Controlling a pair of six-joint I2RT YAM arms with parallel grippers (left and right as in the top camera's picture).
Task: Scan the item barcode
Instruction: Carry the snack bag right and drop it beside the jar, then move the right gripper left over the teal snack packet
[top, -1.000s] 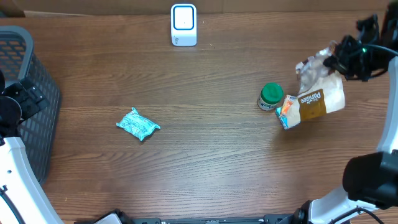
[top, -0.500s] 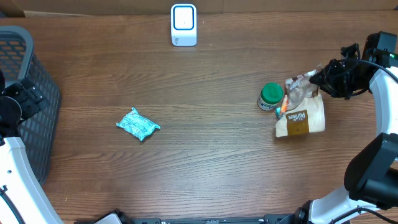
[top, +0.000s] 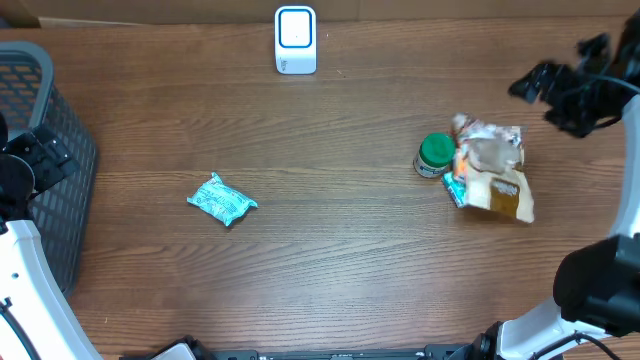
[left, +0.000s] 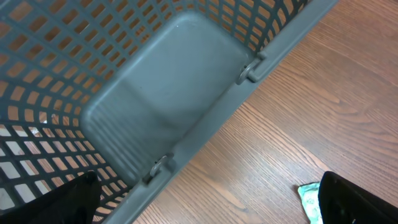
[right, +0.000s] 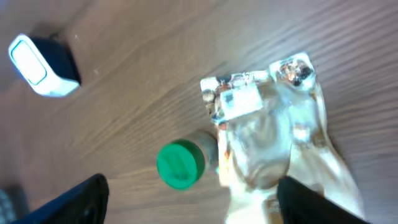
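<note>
The bag (top: 490, 172) lies just left and nearer than the right gripper (top: 557, 68), the closer one, whose fingers stand apart.

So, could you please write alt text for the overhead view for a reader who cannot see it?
A crinkled snack bag lies on a wooden table beside a green-capped container, the open right pincer clear of it. A white scanner stands at the far edge, a teal packet left of centre, a grey basket far left.
</note>
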